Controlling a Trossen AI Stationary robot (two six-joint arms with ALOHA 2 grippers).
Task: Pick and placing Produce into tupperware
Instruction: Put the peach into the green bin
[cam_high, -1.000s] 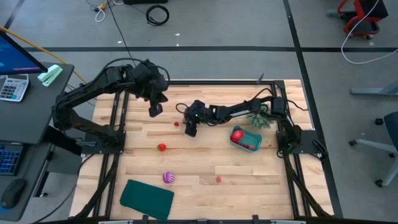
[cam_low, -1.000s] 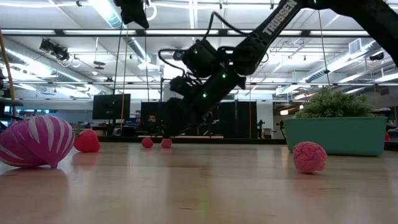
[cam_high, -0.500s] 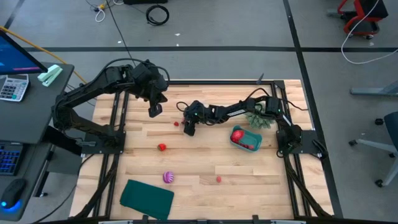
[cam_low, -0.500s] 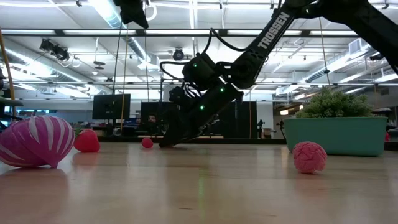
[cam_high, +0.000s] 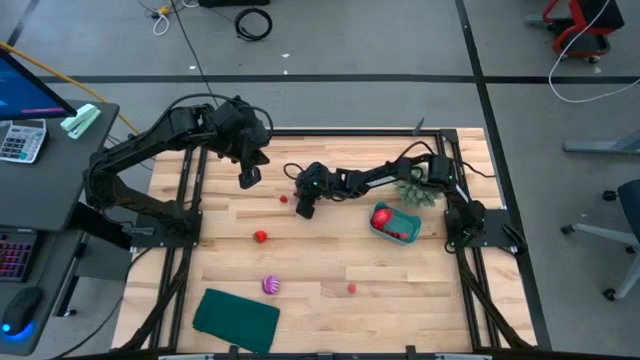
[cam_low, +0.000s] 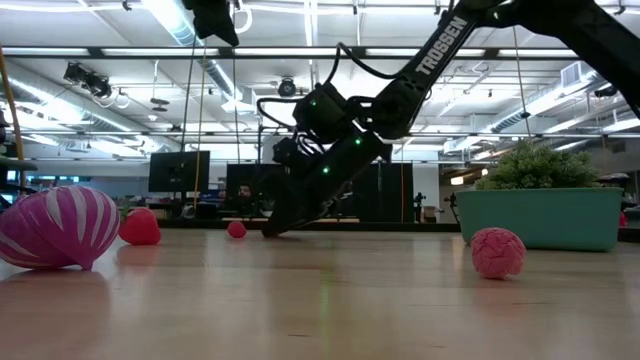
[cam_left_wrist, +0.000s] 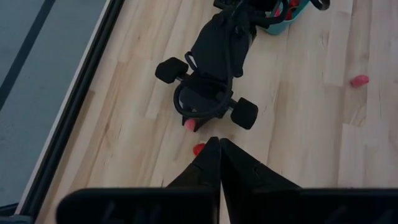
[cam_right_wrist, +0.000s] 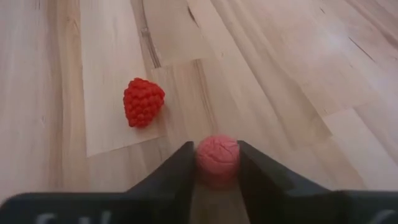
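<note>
High view: right end effector (cam_high: 303, 209) low on table (cam_high: 330, 262) mid-area, beside small red piece (cam_high: 284, 198); tupperware (cam_high: 396, 223) well apart, near right arm base. Left end effector (cam_high: 247, 177) clenched, hovering, waiting.

Right wrist view: fingers (cam_right_wrist: 171, 176) bracket pink berry (cam_right_wrist: 217, 157), touching both sides. Raspberry (cam_right_wrist: 143, 101) lies beside. Pick step; next likely lift, carry to tub.

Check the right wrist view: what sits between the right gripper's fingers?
A small pink berry sits between the right gripper's fingers, both touching it, on bare wood. A red raspberry lies apart, beside them.
</note>
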